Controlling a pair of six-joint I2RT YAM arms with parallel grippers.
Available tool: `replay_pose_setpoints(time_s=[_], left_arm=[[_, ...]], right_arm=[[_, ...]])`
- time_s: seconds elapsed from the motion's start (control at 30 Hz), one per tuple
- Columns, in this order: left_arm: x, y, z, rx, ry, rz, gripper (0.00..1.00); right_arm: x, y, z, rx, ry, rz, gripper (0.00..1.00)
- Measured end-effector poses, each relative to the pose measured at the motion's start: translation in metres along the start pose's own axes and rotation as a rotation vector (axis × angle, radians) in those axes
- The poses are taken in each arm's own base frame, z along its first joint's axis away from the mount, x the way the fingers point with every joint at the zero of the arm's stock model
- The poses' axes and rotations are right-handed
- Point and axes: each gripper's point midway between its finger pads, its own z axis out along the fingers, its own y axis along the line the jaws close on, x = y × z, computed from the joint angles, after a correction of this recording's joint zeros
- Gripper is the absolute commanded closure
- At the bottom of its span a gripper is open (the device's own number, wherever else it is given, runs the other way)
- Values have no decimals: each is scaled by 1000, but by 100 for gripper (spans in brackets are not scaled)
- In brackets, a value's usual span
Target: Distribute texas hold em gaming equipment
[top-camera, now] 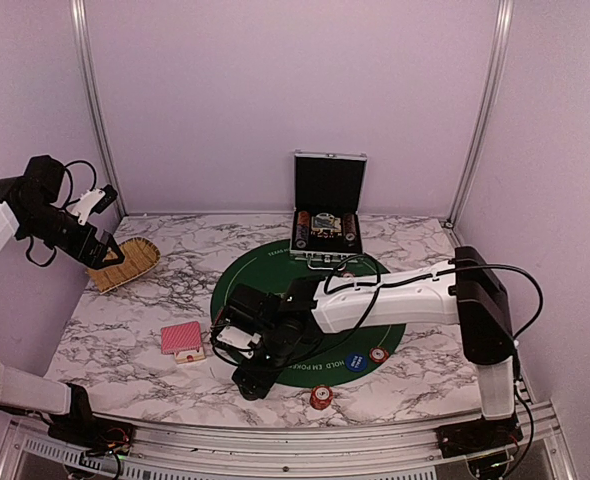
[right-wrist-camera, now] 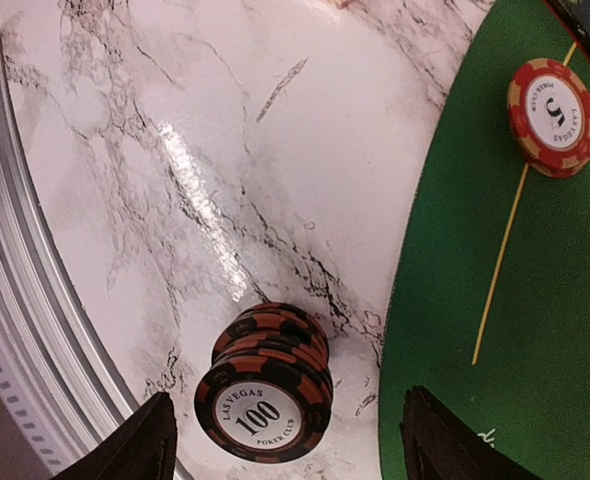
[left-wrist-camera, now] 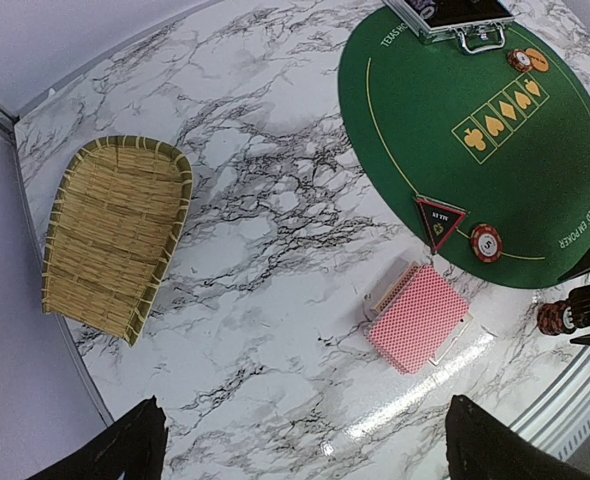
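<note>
**Top external view.** Right pincer (top-camera: 250, 378): low over the tabletop (top-camera: 125, 330), at the near-left rim of the green mat (top-camera: 265, 265). Its arm hides what lies beneath. Card deck (top-camera: 182, 340): red-backed, flat on the marble just to its left. Left pincer (top-camera: 103, 248): raised above the straw basket (top-camera: 125, 265), well apart from all equipment. Hazard: a sideways swing of the right arm would probably nudge the deck.

**Left wrist view.** Left pincer: spread, empty. Triangular token (left-wrist-camera: 440, 218) and red-and-white chip (left-wrist-camera: 486, 242): side by side on the mat's rim, near the deck. Hazard: slight while this arm hangs high.

**Right wrist view.** Right pincer (right-wrist-camera: 285, 440): spread, one finger on each side of the chip stack (right-wrist-camera: 265, 395), touching neither. Stack: dark-and-orange, on bare marble between the mat and the near rail (right-wrist-camera: 15, 300), upper chips offset from the lower. Hazard: the stack sits off-centre in the gap. One finger would likely meet it first, shear the pile and scatter chips toward the rail. A shallow grip may take only the top chips.
</note>
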Motion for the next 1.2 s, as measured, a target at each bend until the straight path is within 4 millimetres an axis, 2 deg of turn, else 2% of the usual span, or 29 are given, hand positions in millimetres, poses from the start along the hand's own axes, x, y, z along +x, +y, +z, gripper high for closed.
replay_pose_setpoints(time_s=[0.23,0.57,0.73,0.83,1.2], left_arm=[[0,0,0,0,0,1,1],[-4,1,-4,-6,-12,7,1],[-4,1,-4,-6,-12,7,1],[-4,1,-4,-6,-12,7,1],[-4,1,-4,-6,-12,8,1]], right_arm=[[2,0,4,-4,8,-5,36],[4,6,11,-24,22,-16,41],[6,7,14,-26,29,-19,53],[6,7,14,-25,26,-19,57],[5,7,14,-25,24,-19,61]])
